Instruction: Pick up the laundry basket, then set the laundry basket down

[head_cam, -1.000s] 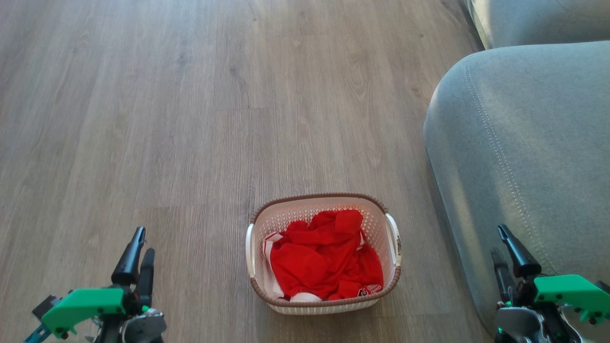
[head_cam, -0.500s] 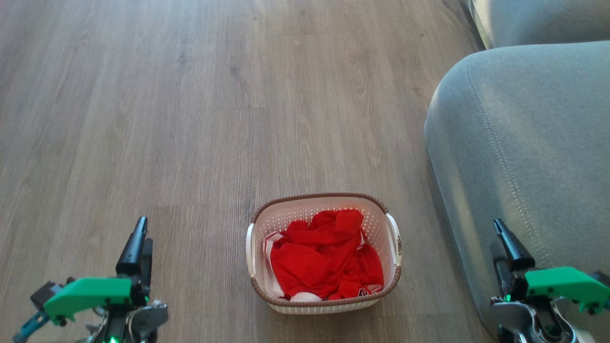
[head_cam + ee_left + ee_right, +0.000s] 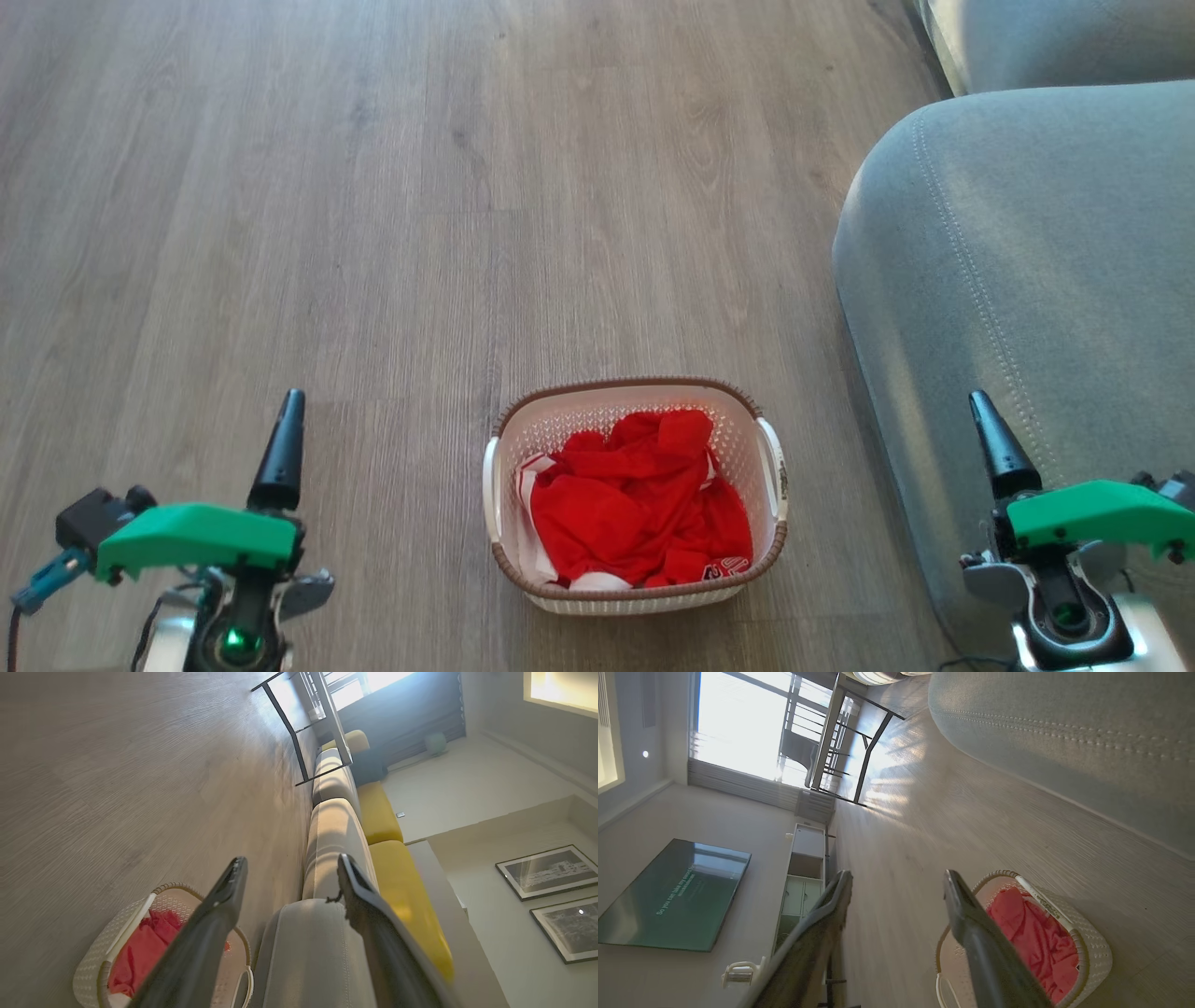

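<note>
Grey-brown wood-plank floor (image 3: 373, 233) spreads across the head view, with a grey upholstered sofa arm (image 3: 1008, 280) along the right edge. Low in the centre stands the small white perforated plastic laundry basket (image 3: 644, 590) with a brown braided rim. Red-and-white clothing (image 3: 635, 509) is heaped inside, and the white side handles (image 3: 489, 490) face left and right. The left hand (image 3: 283, 448) sits lower left and the right hand (image 3: 999, 448) lower right, each well apart from the basket, probably so that each can take a handle. Seen edge-on here, how far they are open cannot be told.

The left wrist view settles that: its dark fingers (image 3: 205, 933) are spread wide with nothing between them. The basket sits at lower left, and this view adds yellow cushions (image 3: 378, 816) and framed pictures (image 3: 546, 870).

The right wrist view shows that hand equally wide and empty, with the basket at lower right. It adds a wall television (image 3: 677, 896) and a bright window (image 3: 738, 728). Lifting has not begun, I judge.
</note>
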Motion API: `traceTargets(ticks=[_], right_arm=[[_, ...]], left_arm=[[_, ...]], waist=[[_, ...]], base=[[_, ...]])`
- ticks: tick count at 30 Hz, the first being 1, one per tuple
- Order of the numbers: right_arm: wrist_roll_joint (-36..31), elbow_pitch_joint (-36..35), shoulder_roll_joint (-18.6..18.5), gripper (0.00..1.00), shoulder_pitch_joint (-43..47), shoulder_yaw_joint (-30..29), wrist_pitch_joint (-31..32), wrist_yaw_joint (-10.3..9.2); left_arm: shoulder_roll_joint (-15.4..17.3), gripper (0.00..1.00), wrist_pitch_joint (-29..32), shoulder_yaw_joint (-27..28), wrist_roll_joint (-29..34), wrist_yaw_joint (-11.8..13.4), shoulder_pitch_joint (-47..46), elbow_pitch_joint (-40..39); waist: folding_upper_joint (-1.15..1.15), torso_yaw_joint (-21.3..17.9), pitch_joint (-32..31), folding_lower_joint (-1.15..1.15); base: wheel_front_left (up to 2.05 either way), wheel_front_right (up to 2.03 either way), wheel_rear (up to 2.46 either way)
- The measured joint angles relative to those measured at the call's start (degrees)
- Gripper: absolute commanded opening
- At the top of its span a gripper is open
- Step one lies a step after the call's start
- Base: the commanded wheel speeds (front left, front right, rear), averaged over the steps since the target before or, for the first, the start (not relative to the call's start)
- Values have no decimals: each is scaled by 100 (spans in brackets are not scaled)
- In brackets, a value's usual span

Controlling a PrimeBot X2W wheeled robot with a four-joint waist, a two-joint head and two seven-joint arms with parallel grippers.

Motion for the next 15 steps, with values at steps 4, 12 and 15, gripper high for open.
traceTargets(ticks=[4,12,15], right_arm=[[-482,-18,-3,100,-20,3,-57,0],[-1355,-74,-10,100,-135,7,-176,0],[-1689,-76,-14,100,-138,53,-230,0]], left_arm=[[38,100,-63,-87,411,93,-87,-31],[89,100,-144,-242,870,116,-134,-32],[102,100,-148,-274,1026,130,-213,-7]], waist=[[0,6,-9,0],[0,7,-25,0],[0,4,-24,0]], base=[[0,0,0],[0,0,0],[0,0,0]])
